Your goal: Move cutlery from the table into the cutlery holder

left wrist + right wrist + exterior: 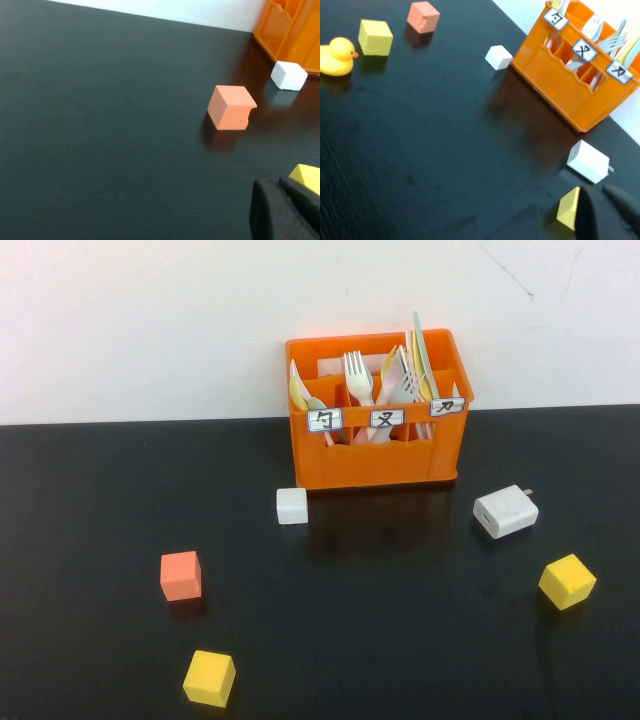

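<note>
The pale mint-green knife stands upright in the right compartment of the orange cutlery holder, which sits at the back of the black table. The holder also shows in the right wrist view, and its corner shows in the left wrist view. Neither arm appears in the high view. My left gripper hovers over the table near a yellow cube, fingers together and empty. My right gripper is shut and empty beside another yellow cube.
White forks stand in the holder's middle compartment. On the table lie a white cube, a white charger, an orange cube, two yellow cubes and a yellow rubber duck.
</note>
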You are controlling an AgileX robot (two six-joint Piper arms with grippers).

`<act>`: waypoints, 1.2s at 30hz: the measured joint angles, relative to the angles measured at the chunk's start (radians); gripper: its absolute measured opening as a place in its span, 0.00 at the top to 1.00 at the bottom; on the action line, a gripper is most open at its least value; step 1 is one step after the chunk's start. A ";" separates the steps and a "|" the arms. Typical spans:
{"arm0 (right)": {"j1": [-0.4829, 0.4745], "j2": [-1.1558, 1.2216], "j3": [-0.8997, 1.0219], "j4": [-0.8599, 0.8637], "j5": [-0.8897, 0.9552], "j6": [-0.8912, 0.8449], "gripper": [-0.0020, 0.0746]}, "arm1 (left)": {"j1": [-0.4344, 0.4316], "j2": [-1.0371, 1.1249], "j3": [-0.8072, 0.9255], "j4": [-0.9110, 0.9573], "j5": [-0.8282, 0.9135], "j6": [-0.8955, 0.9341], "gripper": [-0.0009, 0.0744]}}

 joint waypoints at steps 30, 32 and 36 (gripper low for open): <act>-0.167 -0.073 0.000 -0.039 0.001 -0.047 0.98 | 0.000 0.000 0.000 0.001 0.001 0.002 0.99; -0.205 -0.095 0.002 -0.034 -0.003 -0.048 0.98 | 0.000 0.000 0.000 0.001 0.001 0.002 0.99; -0.268 -0.149 0.085 0.009 -0.095 -0.048 0.98 | 0.000 0.000 0.000 0.001 0.001 0.002 0.99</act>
